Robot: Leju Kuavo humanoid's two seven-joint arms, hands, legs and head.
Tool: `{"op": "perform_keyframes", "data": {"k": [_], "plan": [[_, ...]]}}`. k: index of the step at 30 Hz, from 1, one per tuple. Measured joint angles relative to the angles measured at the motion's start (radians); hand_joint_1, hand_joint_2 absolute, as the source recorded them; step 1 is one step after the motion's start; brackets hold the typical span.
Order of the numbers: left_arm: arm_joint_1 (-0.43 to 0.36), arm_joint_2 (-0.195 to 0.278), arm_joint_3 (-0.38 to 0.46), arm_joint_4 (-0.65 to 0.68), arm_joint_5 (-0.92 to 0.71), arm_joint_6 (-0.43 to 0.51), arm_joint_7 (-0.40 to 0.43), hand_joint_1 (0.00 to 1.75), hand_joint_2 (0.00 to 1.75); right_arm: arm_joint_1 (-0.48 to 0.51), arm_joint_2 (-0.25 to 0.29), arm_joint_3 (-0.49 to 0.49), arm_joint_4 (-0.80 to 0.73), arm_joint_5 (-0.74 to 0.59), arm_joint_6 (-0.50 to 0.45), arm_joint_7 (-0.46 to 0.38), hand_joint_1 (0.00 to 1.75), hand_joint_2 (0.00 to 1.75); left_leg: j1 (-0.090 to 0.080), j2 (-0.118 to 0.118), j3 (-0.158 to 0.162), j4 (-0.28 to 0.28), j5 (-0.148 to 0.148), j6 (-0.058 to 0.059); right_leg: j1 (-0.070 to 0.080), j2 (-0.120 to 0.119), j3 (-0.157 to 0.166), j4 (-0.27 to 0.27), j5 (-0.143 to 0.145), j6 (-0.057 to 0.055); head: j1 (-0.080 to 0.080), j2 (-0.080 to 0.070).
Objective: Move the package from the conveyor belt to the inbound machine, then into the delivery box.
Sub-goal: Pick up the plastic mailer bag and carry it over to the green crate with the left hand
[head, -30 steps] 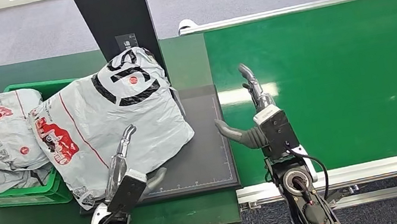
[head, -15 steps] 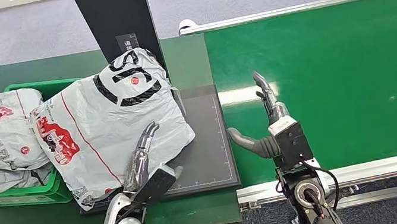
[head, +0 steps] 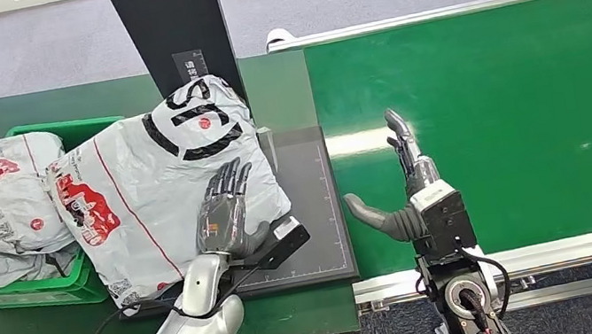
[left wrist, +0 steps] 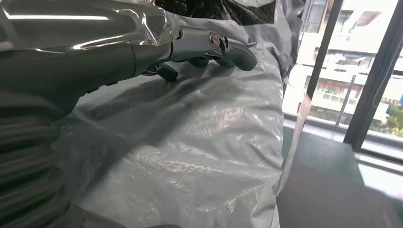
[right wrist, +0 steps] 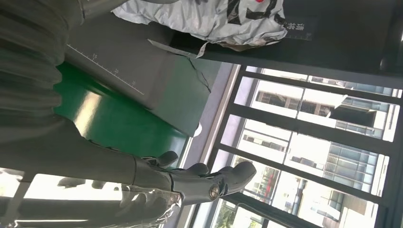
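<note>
A: OK, left hand (head: 226, 209)?
B: Fingers (left wrist: 228, 47) straight and spread, flat against the grey package (head: 161, 188), gripping nothing.
A: Package location?
B: Under those fingers, lying on the dark inbound machine (head: 310, 219) plate, its left side draped over the green delivery box (head: 26, 295) beside it.
A: Right hand (head: 408, 189)?
B: Open, fingers apart, thumb out toward the plate, over the green conveyor belt (head: 517, 114), holding nothing.
A: Box contents?
B: Other grey parcels (head: 6, 199).

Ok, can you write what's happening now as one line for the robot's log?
left hand: fingers spread flat on package | package: on inbound machine, overlapping delivery box | right hand: open above conveyor belt
</note>
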Motion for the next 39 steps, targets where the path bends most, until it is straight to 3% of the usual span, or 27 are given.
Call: {"op": "perform_keyframes", "data": {"k": [5, 6, 9, 10, 22, 31, 35, 39], "plan": [[-0.065, -0.014, -0.009, 0.132, -0.067, -0.035, 0.045, 0.0, 1.75, -0.006, 0.005, 0.0, 0.0, -0.008, 0.003, -0.004, 0.0, 1.75, 0.0, 0.0, 0.0, 0.0, 0.0, 0.0, 0.0, 0.0, 0.0, 0.0, 0.0, 0.0, 0.0, 0.0], [-0.076, -0.018, -0.012, 0.153, -0.079, -0.044, 0.053, 0.32, 1.75, -0.01, 0.006, 0.0, 0.0, -0.01, 0.004, -0.004, 0.0, 1.75, 0.0, 0.0, 0.0, 0.0, 0.0, 0.0, 0.0, 0.0, 0.0, 0.0, 0.0, 0.0, 0.0, 0.0], [-0.103, -0.026, -0.021, 0.202, -0.108, -0.068, 0.07, 1.61, 1.75, -0.018, 0.01, -0.001, 0.0, -0.013, 0.008, -0.004, 0.0, 1.75, 0.0, -0.001, 0.001, 0.0, 0.0, 0.0, 0.0, 0.0, 0.001, 0.0, 0.0, 0.0, 0.0, 0.0], [-0.109, -0.028, -0.024, 0.214, -0.116, -0.075, 0.072, 1.73, 1.75, -0.019, 0.011, -0.001, 0.0, -0.014, 0.008, -0.004, 0.0, 1.75, 0.0, -0.001, 0.001, 0.0, 0.0, 0.0, 0.0, 0.0, 0.002, 0.0, 0.0, 0.0, 0.0, 0.0], [-0.125, -0.036, -0.039, 0.283, -0.131, -0.071, 0.053, 1.75, 1.75, -0.02, 0.012, -0.007, 0.0, -0.03, 0.003, -0.017, 0.0, 1.75, 0.0, -0.001, 0.002, 0.0, 0.0, 0.0, 0.0, 0.0, 0.003, 0.0, 0.0, 0.0, 0.0, 0.0], [-0.113, -0.038, -0.024, 0.25, -0.057, 0.075, -0.077, 1.75, 1.75, -0.017, 0.009, -0.024, 0.0, -0.032, -0.023, -0.018, 0.0, 1.75, 0.0, -0.001, 0.002, 0.0, 0.0, 0.0, 0.0, 0.0, 0.002, 0.0, 0.0, 0.0, 0.0, 0.0], [-0.061, -0.031, -0.017, 0.094, -0.034, 0.098, -0.125, 1.75, 1.75, -0.006, 0.005, -0.038, 0.0, -0.034, -0.042, -0.019, 0.0, 1.75, 0.0, 0.0, 0.001, 0.0, 0.0, 0.0, 0.0, 0.0, 0.001, 0.0, 0.0, 0.0, 0.0, 0.0], [0.02, 0.018, -0.017, -0.257, -0.028, 0.075, -0.13, 1.75, 1.75, 0.03, -0.005, -0.058, 0.0, -0.039, -0.068, -0.04, 0.0, 1.75, 0.0, 0.0, -0.001, 0.0, 0.0, 0.0, 0.0, 0.0, 0.0, 0.0, 0.0, 0.0, 0.0, 0.0]]}}
